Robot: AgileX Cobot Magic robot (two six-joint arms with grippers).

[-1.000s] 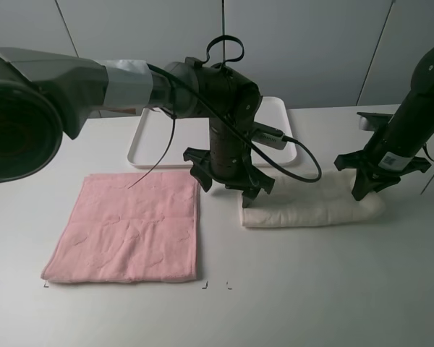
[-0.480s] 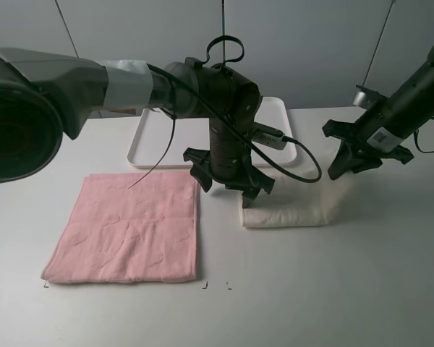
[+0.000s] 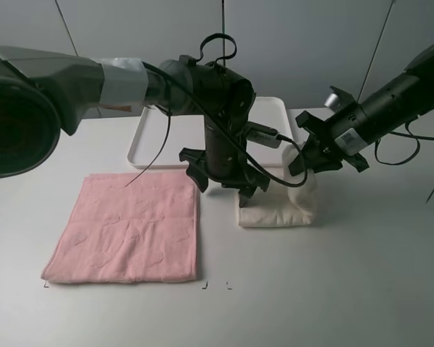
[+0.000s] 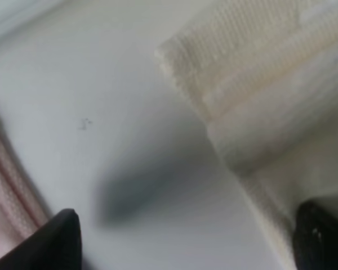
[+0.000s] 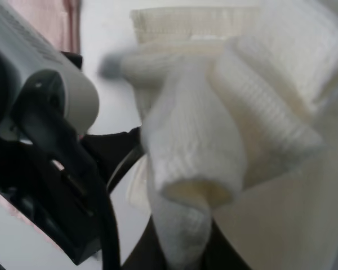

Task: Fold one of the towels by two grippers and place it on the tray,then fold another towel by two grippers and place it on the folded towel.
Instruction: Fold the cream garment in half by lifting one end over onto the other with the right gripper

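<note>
**cream towel half doubled over, one end held up in the right pincer**

the right pincer (image 3: 312,160) is closed tight on one end of the cream towel (image 3: 275,212). in the right wrist view the cloth bunches into a thick roll between the jaws. that end hangs clear of the desk (image 3: 333,289) and curls over toward the rest of the towel, which lies as a short, thick strip.

the left pincer (image 3: 224,184) stands wide and holds nothing. it straddles the other end of the strip. in the left wrist view one finger is over the cream cloth and the other over bare desk close to the pink towel (image 3: 126,228). i cannot tell whether it presses the cloth.

the pink towel lies flat and unfolded on the robot's left, just beside the cream one but not touching it. the tray (image 3: 141,141) sits behind both towels and nothing shows on the part in view.

handling, as i judge it: the terry cloth is light, soft and limp. it sags wherever it is not held and layers can slide apart. a pinch through all layers at an end or corner should hold best, with the second pincer steadying the far end so the fold lands square.
</note>
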